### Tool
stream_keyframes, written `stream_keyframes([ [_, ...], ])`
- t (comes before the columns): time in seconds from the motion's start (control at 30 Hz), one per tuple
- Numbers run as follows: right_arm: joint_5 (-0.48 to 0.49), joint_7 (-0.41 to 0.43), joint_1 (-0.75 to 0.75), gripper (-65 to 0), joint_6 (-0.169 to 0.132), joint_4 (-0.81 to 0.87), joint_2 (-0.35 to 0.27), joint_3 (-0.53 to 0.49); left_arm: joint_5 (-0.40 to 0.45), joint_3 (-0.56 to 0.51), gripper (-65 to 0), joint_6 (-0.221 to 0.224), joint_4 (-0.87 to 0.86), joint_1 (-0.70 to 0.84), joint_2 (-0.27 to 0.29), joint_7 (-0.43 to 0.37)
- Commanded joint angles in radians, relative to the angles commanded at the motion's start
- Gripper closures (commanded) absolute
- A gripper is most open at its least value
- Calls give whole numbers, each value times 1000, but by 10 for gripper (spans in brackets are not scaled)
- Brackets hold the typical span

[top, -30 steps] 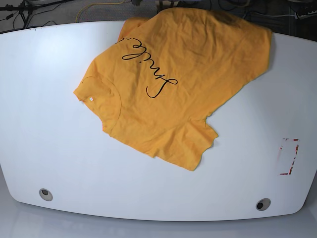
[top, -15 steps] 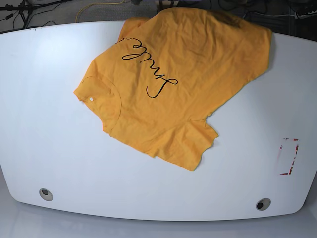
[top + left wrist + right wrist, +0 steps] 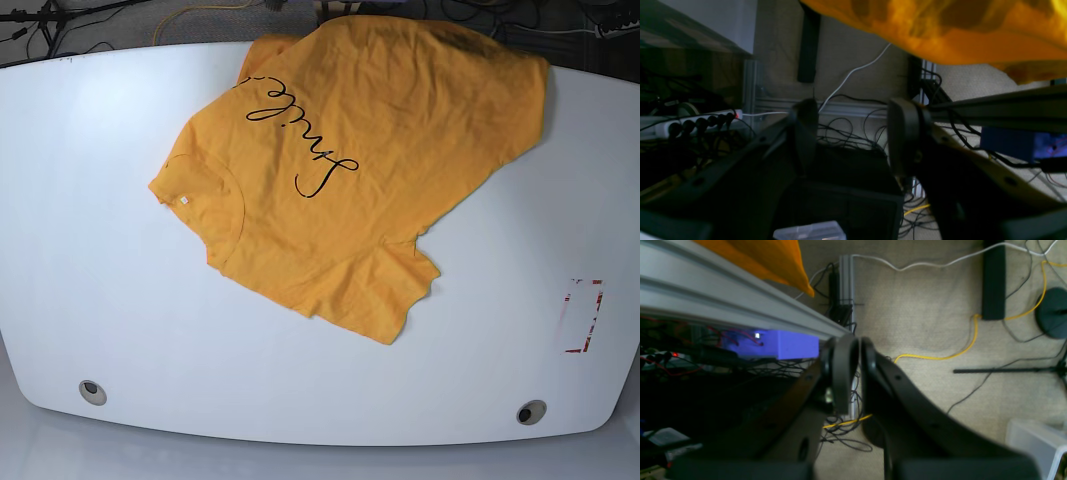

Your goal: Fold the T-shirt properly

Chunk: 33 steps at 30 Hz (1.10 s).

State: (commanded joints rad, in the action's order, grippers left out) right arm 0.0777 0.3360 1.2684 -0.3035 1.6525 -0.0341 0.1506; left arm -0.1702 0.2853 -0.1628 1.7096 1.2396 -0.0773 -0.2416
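The mustard-yellow T-shirt (image 3: 350, 170) lies spread and crooked on the white table (image 3: 120, 300), its black "Smile" script facing up and the white neck label toward the left. Its far edge hangs over the table's back rim. That hanging cloth shows at the top of the left wrist view (image 3: 957, 30) and at the top left of the right wrist view (image 3: 773, 260). My left gripper (image 3: 853, 133) is open and empty, below table level. My right gripper (image 3: 858, 370) is shut and empty, also below the table. Neither arm shows in the base view.
A red-and-white marking (image 3: 583, 315) sits at the table's right side, with two round holes (image 3: 92, 391) near the front edge. Below the table are an aluminium rail (image 3: 723, 303), a blue box (image 3: 786, 345), cables and a power strip (image 3: 690, 123) on carpet.
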Motion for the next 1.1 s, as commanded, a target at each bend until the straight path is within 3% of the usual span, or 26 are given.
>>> stream_keyframes([
  [0.53, -9, -8, 70, -51, 5, 149, -7, -10, -8, 32, -304, 5, 106, 36, -4, 9],
  [0.93, -14, -92, 107, -51, 11, 305, 2, -6, -13, 113, -299, 4, 201, 35, 2, 18],
  [1.1, 5, -107, 56, -51, -9, 312, 1, -8, -20, 184, -294, 5, 243, -43, 3, 34],
])
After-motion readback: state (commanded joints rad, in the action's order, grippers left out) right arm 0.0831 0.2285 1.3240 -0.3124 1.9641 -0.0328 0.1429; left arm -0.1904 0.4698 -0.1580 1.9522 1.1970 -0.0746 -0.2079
